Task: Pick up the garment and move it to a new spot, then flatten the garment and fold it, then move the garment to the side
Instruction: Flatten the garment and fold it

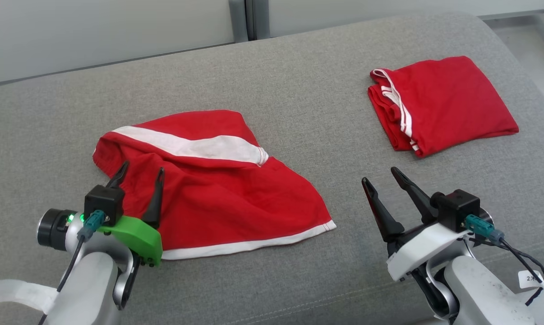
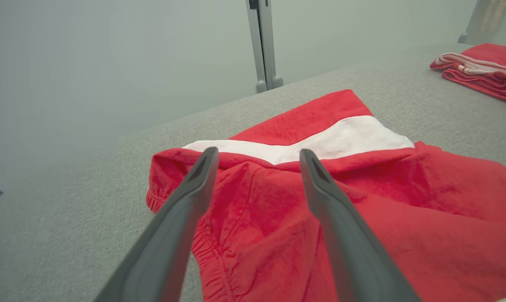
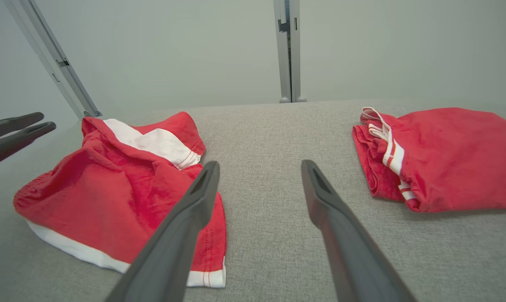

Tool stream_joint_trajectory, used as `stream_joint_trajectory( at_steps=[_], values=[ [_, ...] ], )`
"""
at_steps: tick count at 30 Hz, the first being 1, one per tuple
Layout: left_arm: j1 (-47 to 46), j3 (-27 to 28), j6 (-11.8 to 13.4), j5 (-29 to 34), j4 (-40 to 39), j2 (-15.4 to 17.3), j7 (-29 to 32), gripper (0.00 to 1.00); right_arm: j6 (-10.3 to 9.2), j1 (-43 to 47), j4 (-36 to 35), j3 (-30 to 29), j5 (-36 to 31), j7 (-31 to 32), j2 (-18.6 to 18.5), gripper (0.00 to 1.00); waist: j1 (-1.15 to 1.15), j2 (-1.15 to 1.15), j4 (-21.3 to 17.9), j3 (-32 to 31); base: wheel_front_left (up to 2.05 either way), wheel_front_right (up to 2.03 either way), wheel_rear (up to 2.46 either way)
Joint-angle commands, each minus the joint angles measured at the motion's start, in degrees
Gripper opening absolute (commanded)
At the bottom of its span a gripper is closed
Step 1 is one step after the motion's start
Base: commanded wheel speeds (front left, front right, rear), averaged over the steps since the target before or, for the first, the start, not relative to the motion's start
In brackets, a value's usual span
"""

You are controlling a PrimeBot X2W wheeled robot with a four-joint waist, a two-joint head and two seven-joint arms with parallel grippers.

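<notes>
Head view is showing you the crumpled garment [image 1: 218, 194] lying on the grey cushion [image 1: 299, 81], its long axis running from 10 to 4 o'clock. Your left gripper [image 1: 143, 168] is hovering spread over its 9 o'clock end, clearly the nearer arm. The right gripper [image 1: 380, 176], also spread, is hanging apart at 3 o'clock.

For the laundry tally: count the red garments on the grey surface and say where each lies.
2. The crumpled shorts lie at the left, by the left gripper; the folded garment sits far right, beyond the right gripper. None seems hidden.
</notes>
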Motion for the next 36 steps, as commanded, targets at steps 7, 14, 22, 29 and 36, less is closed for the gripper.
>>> stream_joint_trajectory(
  at_steps=[7,14,22,29,36],
  values=[
    [9.59,6.56,0.9,3.66,-10.0,-1.76,-0.19,1.0,-0.02,2.01,-0.12,-0.37,-0.47,-0.21,-0.42,1.0,0.0,0.0,2.53,-2.93,0.0,0.0,0.0],
    [17.09,11.79,1.21,6.4,-17.13,-3.7,-0.19,1.0,-0.02,3.22,-0.45,-0.52,-0.64,-0.21,-0.64,1.0,0.0,0.0,3.74,-4.82,0.0,0.0,0.0],
    [24.2,18.77,1.52,7.79,-24.07,-5.96,-0.19,1.0,-0.02,4.16,-0.68,-2.64,-1.57,-0.21,-1.08,1.0,0.0,0.0,4.46,-6.53,0.0,0.0,0.0],
    [28.88,22.38,0.95,8.13,-27.22,-7.48,-0.19,1.0,-0.02,5.44,-0.34,-5.97,-3.01,-0.21,-0.6,1.0,0.0,0.0,4.36,-7.82,0.0,0.0,0.0],
    [32.28,25.08,0.31,9.07,-29.31,-8.05,-0.2,1.0,-0.02,7.65,-0.17,-10.07,-4.33,-0.21,-0.03,1.0,0.0,0.0,4.55,-8.79,0.0,0.0,0.0]
  ],
)
